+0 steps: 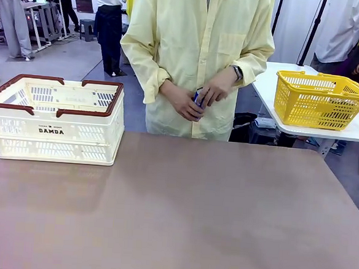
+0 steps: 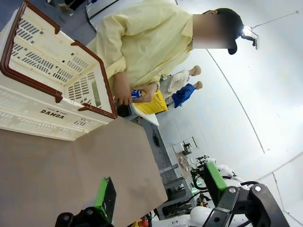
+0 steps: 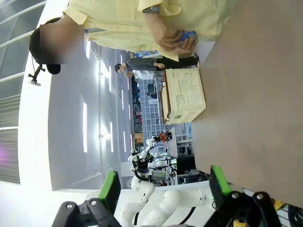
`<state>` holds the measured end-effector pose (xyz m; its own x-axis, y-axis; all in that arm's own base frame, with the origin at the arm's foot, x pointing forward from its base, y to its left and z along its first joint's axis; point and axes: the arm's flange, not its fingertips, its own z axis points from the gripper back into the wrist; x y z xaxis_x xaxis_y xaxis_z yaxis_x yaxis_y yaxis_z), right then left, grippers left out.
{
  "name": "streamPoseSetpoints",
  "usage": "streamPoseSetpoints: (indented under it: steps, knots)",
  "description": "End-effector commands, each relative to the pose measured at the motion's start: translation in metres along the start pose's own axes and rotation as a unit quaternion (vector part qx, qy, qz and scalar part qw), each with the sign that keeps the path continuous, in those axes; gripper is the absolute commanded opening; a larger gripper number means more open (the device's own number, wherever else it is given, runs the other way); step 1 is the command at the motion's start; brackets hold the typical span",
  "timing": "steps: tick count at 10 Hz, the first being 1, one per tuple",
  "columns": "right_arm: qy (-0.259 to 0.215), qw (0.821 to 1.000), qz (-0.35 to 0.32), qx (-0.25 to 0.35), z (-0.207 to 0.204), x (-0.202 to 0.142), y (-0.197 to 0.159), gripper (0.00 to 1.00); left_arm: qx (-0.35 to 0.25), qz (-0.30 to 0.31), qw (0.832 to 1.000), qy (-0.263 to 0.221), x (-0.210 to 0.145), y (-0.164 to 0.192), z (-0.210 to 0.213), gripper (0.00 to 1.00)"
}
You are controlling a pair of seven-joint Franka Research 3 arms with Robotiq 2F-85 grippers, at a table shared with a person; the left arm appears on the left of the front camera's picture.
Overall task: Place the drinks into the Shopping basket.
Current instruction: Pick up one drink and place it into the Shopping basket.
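Observation:
A person in a pale yellow coat stands at the table's far edge and holds a blue drink can in both hands; the same can shows in the left wrist view and, sideways, as the can in the right wrist view. The cream-white Shopping basket with dark red-brown rim handles sits on the table's far left, its inside showing nothing. My left gripper is open, with the basket far ahead of it. My right gripper is open too, nothing between its green pads.
The brown table top lies bare across its middle and front. A yellow mesh basket stands on a separate white table at the far right. Other people stand farther back on the left.

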<state>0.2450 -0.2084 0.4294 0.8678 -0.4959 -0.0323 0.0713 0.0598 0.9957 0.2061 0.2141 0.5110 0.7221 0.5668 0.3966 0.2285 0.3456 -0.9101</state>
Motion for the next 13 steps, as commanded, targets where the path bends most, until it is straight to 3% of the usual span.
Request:
streamPoseSetpoints:
  steps: [1, 13]
  knots:
    - [0.008, 1.000, 0.008, -0.006, 0.0042, -0.0026, 0.0013, 1.00, -0.009, -0.009, 1.000, -0.003, 0.0020, -0.0010, 0.0019, 1.00]
    - [0.008, 1.000, 0.008, -0.006, 0.0042, -0.0026, 0.0013, 1.00, -0.009, -0.009, 1.000, -0.003, 0.0020, -0.0010, 0.0019, 1.00]
